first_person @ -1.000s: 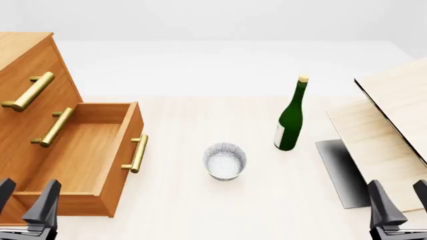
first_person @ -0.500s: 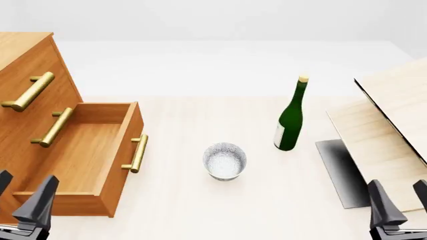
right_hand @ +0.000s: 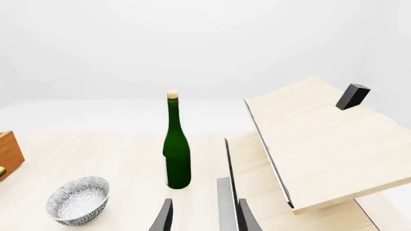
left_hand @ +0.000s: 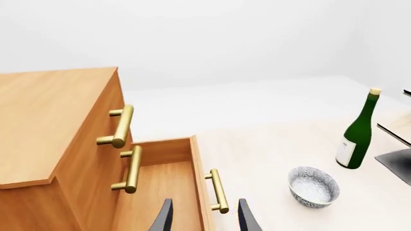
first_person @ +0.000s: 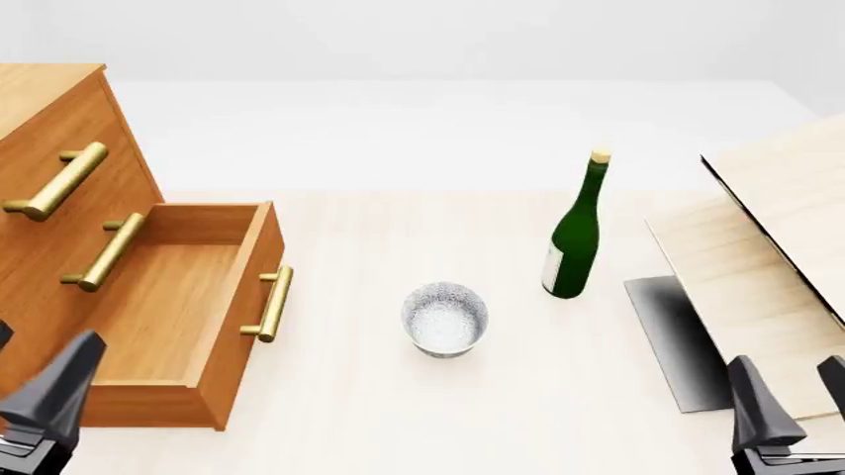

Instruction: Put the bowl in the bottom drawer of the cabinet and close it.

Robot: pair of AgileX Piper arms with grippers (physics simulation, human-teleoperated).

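Note:
The small speckled white bowl stands upright on the table, right of the cabinet. The cabinet's bottom drawer is pulled out and holds nothing. Both drawers above it are shut. My left gripper is open at the near left, by the drawer's near end and well left of the bowl. At the near right my right gripper is open too, with nothing held, far from the bowl.
A green bottle stands behind and right of the bowl. Tilted pale wood boards and a dark grey plate fill the right side. A small black block sits on the upper board.
My left gripper has drifted left and higher in the front view, still open. The right gripper, bowl and drawer have not moved.

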